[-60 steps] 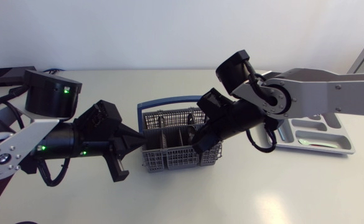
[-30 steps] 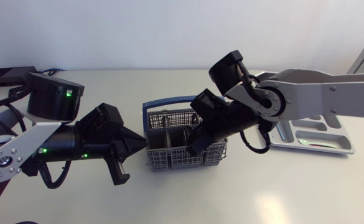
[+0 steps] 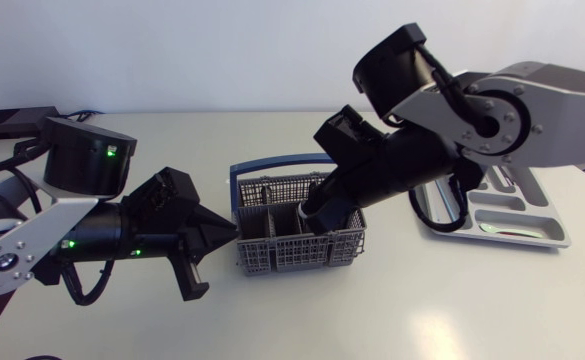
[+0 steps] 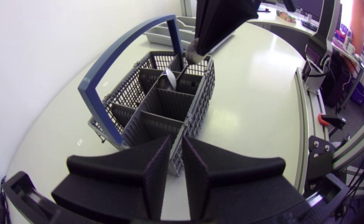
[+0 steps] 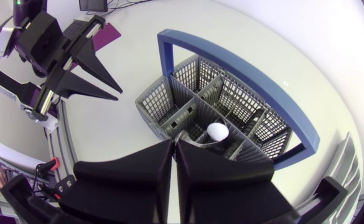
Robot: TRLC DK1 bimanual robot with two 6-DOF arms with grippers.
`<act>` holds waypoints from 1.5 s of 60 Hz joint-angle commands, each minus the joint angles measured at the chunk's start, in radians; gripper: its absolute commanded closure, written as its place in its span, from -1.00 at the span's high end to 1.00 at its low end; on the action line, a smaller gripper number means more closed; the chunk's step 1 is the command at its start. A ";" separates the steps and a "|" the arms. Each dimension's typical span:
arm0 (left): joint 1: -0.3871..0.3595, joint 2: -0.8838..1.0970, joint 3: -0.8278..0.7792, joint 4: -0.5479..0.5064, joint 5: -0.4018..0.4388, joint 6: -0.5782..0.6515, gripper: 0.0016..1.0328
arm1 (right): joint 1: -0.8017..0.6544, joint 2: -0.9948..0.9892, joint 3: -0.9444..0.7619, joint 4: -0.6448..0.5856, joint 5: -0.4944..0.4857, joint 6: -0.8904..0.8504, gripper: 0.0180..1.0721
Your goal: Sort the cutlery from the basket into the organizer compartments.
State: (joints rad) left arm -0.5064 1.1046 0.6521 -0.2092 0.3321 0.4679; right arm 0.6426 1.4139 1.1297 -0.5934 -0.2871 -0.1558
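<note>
- Surface (image 3: 422, 300): pale, smooth and matte.
- Right arm (image 3: 512, 110): silver-grey links with black joints, reaching over the basket. Left arm (image 3: 82, 230): mostly black, lying low beside it.
- Basket (image 3: 302, 255): a grey plastic mesh box, split by solid dividers and spanned by a blue arched handle. It stands mid-surface; the right arm covers one far corner in the head view.
- Organizer (image 3: 557, 235): a pale moulded tray with rounded long compartments, well apart from the basket and partly hidden behind the right arm.
- Left end effector (image 4: 177, 142): matte wedge fingers with a narrow gap and nothing between them, tips just beside the basket's end wall.
- Right end effector (image 5: 173, 143): over the basket, fingers almost together, seemingly pinching a spoon's bowl; the contact itself is hidden.
- Other spoon: its glossy oval bowl sits inside a compartment at the basket's far end from the left end effector; the handle is mostly hidden.
</note>
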 commanded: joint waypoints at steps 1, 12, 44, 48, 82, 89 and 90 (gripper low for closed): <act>-0.009 -0.014 -0.006 -0.012 -0.002 -0.021 -0.69 | 0.009 -0.018 0.047 -0.039 -0.006 0.044 -0.89; -0.012 -0.019 -0.008 -0.016 -0.002 -0.021 -0.69 | -0.035 -0.009 0.113 -0.120 -0.107 0.098 -0.89; -0.020 -0.009 -0.006 -0.010 -0.002 -0.020 -0.69 | -0.190 -0.148 0.194 -0.258 -0.273 0.185 -0.89; -0.020 -0.009 -0.005 -0.010 -0.002 -0.020 -0.69 | -0.202 -0.182 0.182 -0.266 -0.173 0.180 -0.89; -0.040 0.021 0.006 0.001 -0.004 -0.021 -0.69 | -0.696 -0.173 -0.122 -0.095 0.206 -0.050 -0.89; -0.043 0.026 0.014 0.001 -0.004 -0.021 -0.69 | -0.813 -0.130 -0.157 -0.019 0.220 -0.102 -0.89; -0.044 0.028 0.015 0.001 -0.004 -0.021 -0.69 | -0.824 -0.124 -0.159 -0.014 0.220 -0.105 -0.89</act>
State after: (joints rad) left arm -0.5400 1.1137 0.6525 -0.2134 0.3321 0.4675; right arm -0.1280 1.2583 0.9977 -0.6411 -0.0772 -0.2157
